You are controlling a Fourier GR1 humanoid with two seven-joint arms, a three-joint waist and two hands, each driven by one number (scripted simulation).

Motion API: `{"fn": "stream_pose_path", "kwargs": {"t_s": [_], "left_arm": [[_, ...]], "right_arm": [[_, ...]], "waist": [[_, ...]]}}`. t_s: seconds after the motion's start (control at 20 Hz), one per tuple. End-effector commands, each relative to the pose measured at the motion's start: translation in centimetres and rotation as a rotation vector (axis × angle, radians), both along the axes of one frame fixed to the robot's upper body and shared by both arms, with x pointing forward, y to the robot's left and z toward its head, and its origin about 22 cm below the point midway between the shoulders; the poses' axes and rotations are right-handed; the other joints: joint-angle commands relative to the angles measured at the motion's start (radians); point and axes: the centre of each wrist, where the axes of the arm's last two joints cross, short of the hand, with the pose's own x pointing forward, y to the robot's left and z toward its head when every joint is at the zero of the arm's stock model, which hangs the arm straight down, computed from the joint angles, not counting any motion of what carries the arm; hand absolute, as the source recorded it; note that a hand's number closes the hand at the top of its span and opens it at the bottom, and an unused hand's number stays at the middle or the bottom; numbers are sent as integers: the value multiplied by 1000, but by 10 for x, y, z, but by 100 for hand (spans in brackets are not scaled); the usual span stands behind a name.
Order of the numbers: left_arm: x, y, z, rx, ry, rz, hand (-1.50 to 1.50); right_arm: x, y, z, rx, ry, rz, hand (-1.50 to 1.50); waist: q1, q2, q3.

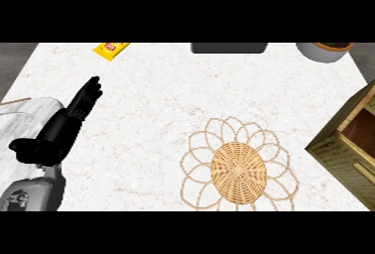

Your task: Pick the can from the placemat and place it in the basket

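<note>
A round woven placemat (239, 171) with a looped petal border lies on the white marble counter, lower middle. Nothing stands on it; no can shows anywhere in the head view. The basket (345, 149), a brown woven box with a dark inside, sits at the right edge, partly cut off by the frame. My left hand (79, 106) is at the left, fingers straight and pointing up and away, holding nothing. My right hand does not show.
A yellow packet (110, 49) lies at the counter's far edge, upper left. A dark grey object (228, 47) sits at the far middle and a pale pot (325, 51) at the far right. The counter's left edge runs near my left forearm.
</note>
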Motion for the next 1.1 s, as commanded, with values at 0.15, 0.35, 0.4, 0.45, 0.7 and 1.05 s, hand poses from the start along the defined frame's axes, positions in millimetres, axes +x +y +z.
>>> {"fn": "stream_pose_path", "kwargs": {"t_s": [0.15, 0.35, 0.4, 0.45, 0.7, 1.05], "left_arm": [[6, -7, -13, -2, 13, -10, 0], [3, 8, -8, 8, 11, 2, 0], [3, -6, 3, 9, 12, 5, 0], [7, 13, 2, 2, 9, -2, 0], [8, 14, 0, 5, 4, 1, 0], [-6, 6, -17, 4, 16, 4, 0]], "right_arm": [[11, -25, -12, -16, -70, -9, -150], [-11, -52, -16, -38, -31, 28, -150], [9, -37, -11, -46, -48, 37, -150], [3, -38, 2, -41, -94, 49, -150], [-7, -33, 23, -2, -231, 77, -150], [-52, -61, 51, 191, -366, 61, -150]], "waist": [[0, 0, 0], [-3, 0, 0], [2, 0, 0], [0, 0, -1], [-3, -1, -1], [-11, -4, 0]]}}
